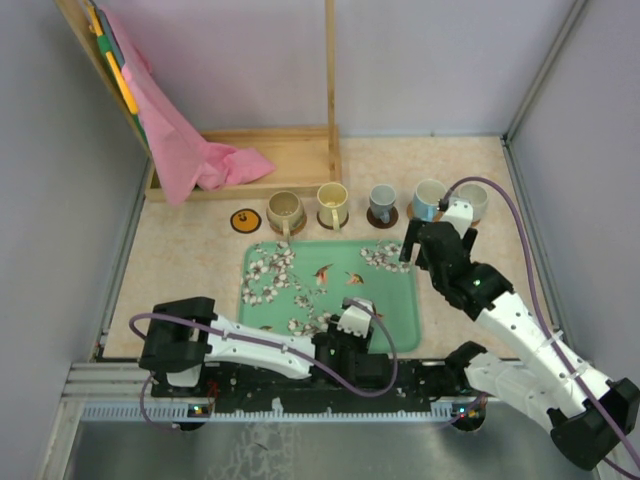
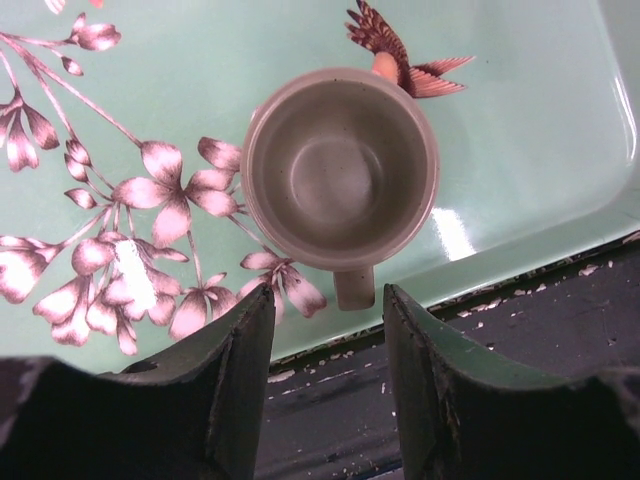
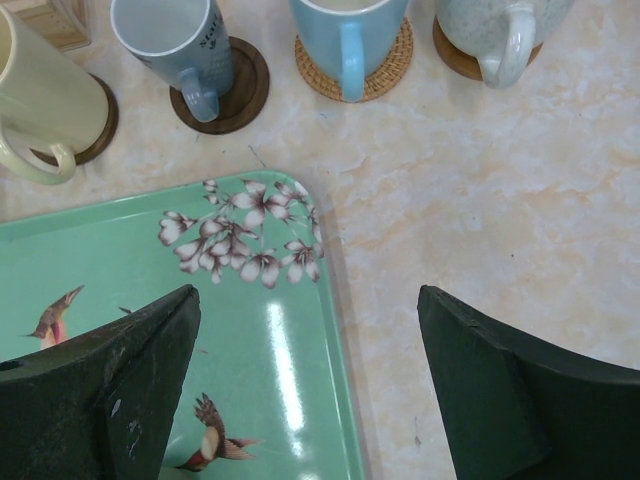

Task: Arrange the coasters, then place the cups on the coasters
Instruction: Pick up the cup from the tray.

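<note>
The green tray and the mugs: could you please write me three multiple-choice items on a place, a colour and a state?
1. The small cup stands: A on the green tray; B on a coaster; C on bare table.
2. The mug on the woven coaster is: A yellow; B pale blue; C grey.
3. The fingers of the right gripper are: A open, empty; B shut on a mug; C shut, empty.
Key: A, flowers surround it; B, the pale blue mug sits there; A, wide bare gap.
</note>
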{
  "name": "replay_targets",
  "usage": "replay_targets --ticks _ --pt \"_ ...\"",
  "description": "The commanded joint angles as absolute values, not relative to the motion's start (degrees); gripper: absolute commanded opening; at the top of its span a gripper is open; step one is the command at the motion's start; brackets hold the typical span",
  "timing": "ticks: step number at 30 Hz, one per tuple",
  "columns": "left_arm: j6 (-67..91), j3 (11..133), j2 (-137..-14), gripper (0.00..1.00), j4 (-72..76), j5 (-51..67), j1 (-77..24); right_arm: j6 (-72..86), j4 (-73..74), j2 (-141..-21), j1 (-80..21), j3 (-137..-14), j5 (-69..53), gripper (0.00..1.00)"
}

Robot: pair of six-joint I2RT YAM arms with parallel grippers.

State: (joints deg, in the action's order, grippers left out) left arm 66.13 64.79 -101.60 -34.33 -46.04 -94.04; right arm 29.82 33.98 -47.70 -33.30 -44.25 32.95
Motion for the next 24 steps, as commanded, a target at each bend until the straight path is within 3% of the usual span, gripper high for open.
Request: replay_targets --ticks 1,24 --pt "66.90 65.69 -101.87 0.53 -32.13 -49.20 -93.62 30.03 33.04 -46.50 -32.66 -44.65 34.11 0.90" --pt "64.14 65.01 -103.62 0.37 -28.73 -48.46 -92.00 30.10 33.14 -46.68 -32.61 -44.47 34.28 0.90"
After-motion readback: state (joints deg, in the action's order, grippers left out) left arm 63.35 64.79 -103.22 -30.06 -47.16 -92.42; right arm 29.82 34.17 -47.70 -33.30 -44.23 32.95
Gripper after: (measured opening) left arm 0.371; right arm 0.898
